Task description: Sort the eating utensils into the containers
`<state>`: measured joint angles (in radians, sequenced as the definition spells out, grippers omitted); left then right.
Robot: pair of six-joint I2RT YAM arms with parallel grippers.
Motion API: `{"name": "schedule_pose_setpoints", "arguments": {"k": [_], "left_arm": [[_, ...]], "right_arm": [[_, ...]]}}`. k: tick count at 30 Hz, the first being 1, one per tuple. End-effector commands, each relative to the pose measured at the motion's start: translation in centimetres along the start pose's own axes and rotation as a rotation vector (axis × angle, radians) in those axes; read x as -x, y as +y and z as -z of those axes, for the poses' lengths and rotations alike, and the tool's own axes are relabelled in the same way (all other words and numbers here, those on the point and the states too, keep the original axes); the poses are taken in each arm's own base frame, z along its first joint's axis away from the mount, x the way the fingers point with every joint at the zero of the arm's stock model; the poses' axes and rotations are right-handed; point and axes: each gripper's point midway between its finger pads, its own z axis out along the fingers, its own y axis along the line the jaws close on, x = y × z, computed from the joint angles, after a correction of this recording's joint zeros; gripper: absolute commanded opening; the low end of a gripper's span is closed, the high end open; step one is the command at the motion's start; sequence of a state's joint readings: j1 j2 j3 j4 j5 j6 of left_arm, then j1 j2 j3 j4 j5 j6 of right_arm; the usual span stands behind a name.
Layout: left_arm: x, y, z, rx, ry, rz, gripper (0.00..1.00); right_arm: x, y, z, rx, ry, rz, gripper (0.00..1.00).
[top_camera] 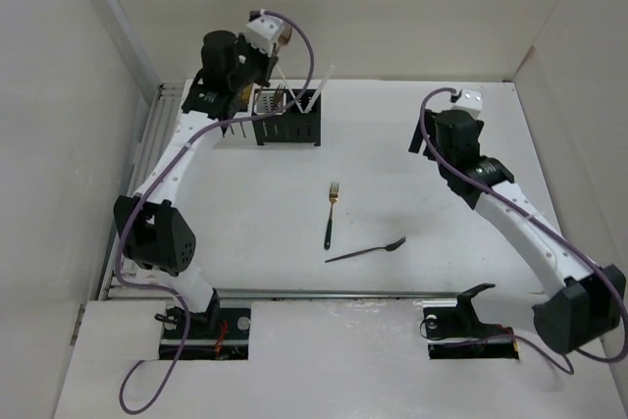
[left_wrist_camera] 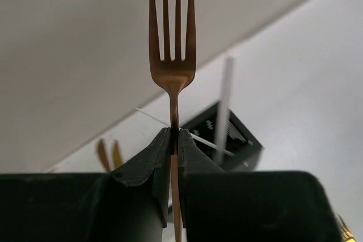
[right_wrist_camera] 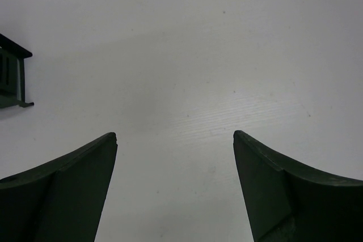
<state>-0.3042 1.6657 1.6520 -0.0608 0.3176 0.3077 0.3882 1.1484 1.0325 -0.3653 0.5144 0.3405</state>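
Copper or dark steel, these utensils should be light, stiff and slick, best pinched at the narrow neck or mid-handle.

From above, the containers [top_camera: 287, 117] stand near the far edge of the counter [top_camera: 245, 203], left of centre, with the left arm [top_camera: 177, 159] reaching over them. A two-tone fork [top_camera: 332, 215] and a dark spoon [top_camera: 368, 250] lie mid-counter.

At the left wrist, the left claw [left_wrist_camera: 174, 140] is clenched on a copper fork [left_wrist_camera: 172, 55] at its neck, tines up, with a black caddy [left_wrist_camera: 227, 140] beyond.

At the right wrist, the right claw [right_wrist_camera: 174, 140] gapes wide over the counter, nothing between its fingers.
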Motion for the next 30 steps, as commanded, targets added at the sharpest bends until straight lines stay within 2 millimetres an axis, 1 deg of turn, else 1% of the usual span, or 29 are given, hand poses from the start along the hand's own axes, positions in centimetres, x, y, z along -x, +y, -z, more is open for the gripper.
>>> {"name": "schedule_pose_setpoints", "arguments": {"k": [1, 2, 3, 4, 5, 6, 7, 8, 9, 10, 11, 12, 13, 14, 15, 17, 18, 19, 20, 22, 23, 25, 26, 27, 28, 29, 30], "left_arm": [[5.8, 4.3, 0.5, 0.110, -0.224, -0.032, 0.00], [5.9, 5.3, 0.4, 0.128, -0.231, -0.034, 0.00], [5.8, 6.2, -0.1, 0.143, -0.244, -0.027, 0.00], [6.0, 7.5, 0.1, 0.157, -0.261, -0.024, 0.00], [5.8, 7.9, -0.1, 0.155, -0.266, -0.013, 0.00], [5.5, 8.4, -0.3, 0.153, -0.272, -0.006, 0.00], [5.4, 8.8, -0.9, 0.147, -0.288, 0.001, 0.00], [5.1, 8.7, -1.2, 0.116, -0.294, 0.010, 0.00], [4.9, 8.4, -1.7, 0.094, -0.301, 0.039, 0.00], [4.4, 8.3, -2.6, 0.076, -0.312, 0.048, 0.00], [3.9, 7.9, -3.1, 0.050, -0.316, 0.057, 0.00], [3.7, 8.0, -3.8, 0.049, -0.344, 0.077, 0.00], [2.8, 8.3, -3.8, 0.048, -0.329, 0.083, 0.00], [2.7, 8.4, -4.4, 0.049, -0.362, 0.093, 0.00], [1.4, 8.3, -4.9, 0.046, -0.356, 0.109, 0.00], [0.5, 8.2, -6.0, 0.035, -0.374, 0.119, 0.00], [0.1, 7.7, -6.3, 0.004, -0.377, 0.138, 0.00], [-0.3, 7.5, -6.8, -0.015, -0.376, 0.149, 0.00], [-1.0, 7.2, -7.1, -0.028, -0.365, 0.162, 0.00], [-2.8, 7.1, -8.1, -0.034, -0.345, 0.191, 0.00], [-3.3, 7.0, -8.1, -0.035, -0.337, 0.195, 0.00], [-5.2, 6.9, -8.6, -0.026, -0.307, 0.204, 0.00], [-5.8, 6.8, -8.7, -0.024, -0.297, 0.194, 0.00], [-6.4, 7.3, -8.5, -0.015, -0.287, 0.199, 0.00], [-6.8, 7.2, -8.3, -0.014, -0.271, 0.193, 0.00], [-7.8, 6.9, -8.4, -0.016, -0.246, 0.196, 0.10], [-7.4, 7.6, -7.8, -0.004, -0.247, 0.186, 0.19]], "right_arm": [[5.3, 3.0, -0.8, 0.069, -0.119, -0.041, 0.88], [6.6, 3.6, -0.9, 0.077, -0.141, -0.055, 0.88], [6.1, 4.3, -2.0, 0.078, -0.117, -0.042, 0.88], [6.4, 4.6, -2.4, 0.080, -0.122, -0.044, 0.88], [7.3, 5.1, -2.6, 0.084, -0.133, -0.051, 0.88], [6.9, 5.6, -3.6, 0.079, -0.120, -0.043, 0.88], [7.0, 6.0, -4.0, 0.089, -0.115, -0.041, 0.88], [7.1, 6.3, -4.4, 0.088, -0.114, -0.041, 0.88], [8.0, 6.7, -4.5, 0.093, -0.126, -0.048, 0.88], [7.6, 7.2, -5.2, 0.098, -0.112, -0.041, 0.88], [7.7, 7.4, -5.4, 0.096, -0.108, -0.039, 0.88], [8.3, 7.7, -5.7, 0.098, -0.115, -0.042, 0.88], [8.5, 7.9, -5.5, 0.107, -0.112, -0.042, 0.88], [8.6, 8.1, -5.8, 0.107, -0.112, -0.042, 0.88], [8.9, 8.1, -5.6, 0.107, -0.112, -0.042, 0.88], [9.0, 8.2, -5.8, 0.102, -0.100, -0.024, 0.88], [9.4, 7.8, -5.9, 0.092, -0.101, -0.027, 0.88], [9.9, 7.8, -5.6, 0.093, -0.104, -0.018, 0.88], [9.7, 7.8, -5.8, 0.089, -0.094, -0.013, 0.88], [10.2, 7.0, -5.8, 0.055, -0.102, -0.017, 0.88], [10.0, 6.9, -5.8, 0.052, -0.094, -0.012, 0.88], [10.0, 6.7, -5.8, 0.044, -0.097, -0.013, 0.88], [10.5, 6.5, -5.4, 0.037, -0.110, -0.019, 0.88], [10.4, 6.2, -5.3, 0.028, -0.112, -0.019, 0.88], [10.4, 6.2, -5.3, 0.028, -0.112, -0.019, 0.88], [9.9, 6.1, -5.4, 0.025, -0.103, -0.014, 0.88], [10.3, 5.9, -5.1, 0.019, -0.114, -0.019, 0.88]]}}
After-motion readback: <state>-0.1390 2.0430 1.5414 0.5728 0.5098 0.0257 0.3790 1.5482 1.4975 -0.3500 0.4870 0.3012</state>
